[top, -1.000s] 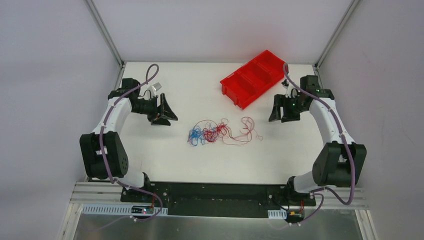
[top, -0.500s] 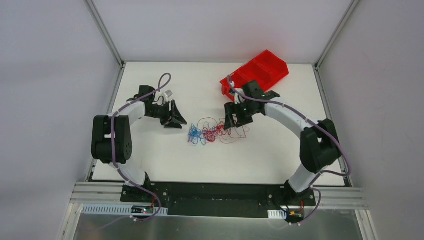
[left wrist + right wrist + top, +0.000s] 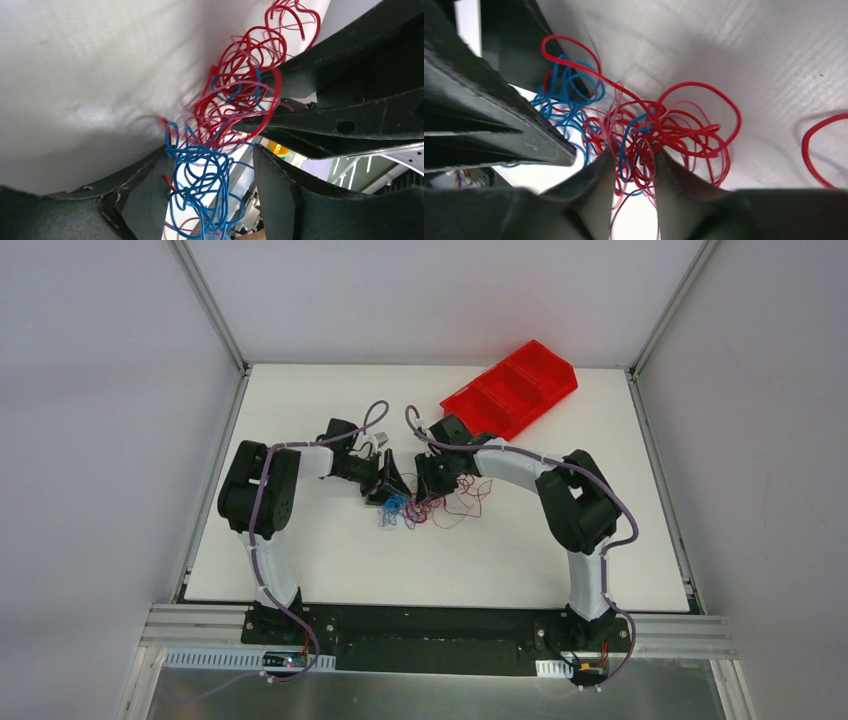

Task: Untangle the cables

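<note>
Now converged on the cables [image 3: 430,508].
Left gripper [image 3: 209,150] open astride blue loops; right gripper [image 3: 633,152] barely parted round red; grasp next.

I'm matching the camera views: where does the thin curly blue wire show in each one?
Top external: thin curly blue wire near centre, slightly left.
Left wrist: blue wire at lower centre.
Right wrist: blue wire at upper left.
Shared landmark: the red wire tangle meshed with it.
</note>
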Robot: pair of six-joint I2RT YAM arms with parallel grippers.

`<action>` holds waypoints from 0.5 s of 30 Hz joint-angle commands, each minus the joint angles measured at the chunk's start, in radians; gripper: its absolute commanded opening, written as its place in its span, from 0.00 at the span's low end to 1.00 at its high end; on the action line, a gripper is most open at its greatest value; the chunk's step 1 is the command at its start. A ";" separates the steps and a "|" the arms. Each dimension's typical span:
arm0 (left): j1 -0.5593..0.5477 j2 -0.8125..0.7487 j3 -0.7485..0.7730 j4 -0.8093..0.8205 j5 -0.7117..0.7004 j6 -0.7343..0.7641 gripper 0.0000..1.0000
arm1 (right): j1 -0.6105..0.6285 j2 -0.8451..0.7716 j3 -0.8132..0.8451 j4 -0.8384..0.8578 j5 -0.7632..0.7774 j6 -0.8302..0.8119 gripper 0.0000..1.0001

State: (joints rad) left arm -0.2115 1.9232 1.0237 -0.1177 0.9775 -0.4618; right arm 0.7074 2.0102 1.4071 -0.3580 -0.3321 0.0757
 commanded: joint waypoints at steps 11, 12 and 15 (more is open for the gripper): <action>0.038 -0.230 -0.186 0.320 0.070 -0.212 0.00 | -0.063 -0.318 -0.106 0.085 -0.324 -0.110 0.00; 0.079 -0.269 -0.202 0.288 0.069 -0.203 0.00 | -0.080 -0.342 -0.114 0.050 -0.307 -0.130 0.00; 0.210 -0.377 -0.201 0.108 0.065 -0.103 0.00 | -0.140 -0.406 -0.133 -0.079 -0.210 -0.223 0.00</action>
State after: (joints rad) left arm -0.1738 1.6875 0.8383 0.1429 1.1038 -0.6685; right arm 0.6525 1.7611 1.2808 -0.2687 -0.5686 -0.0235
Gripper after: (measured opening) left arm 0.052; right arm 0.032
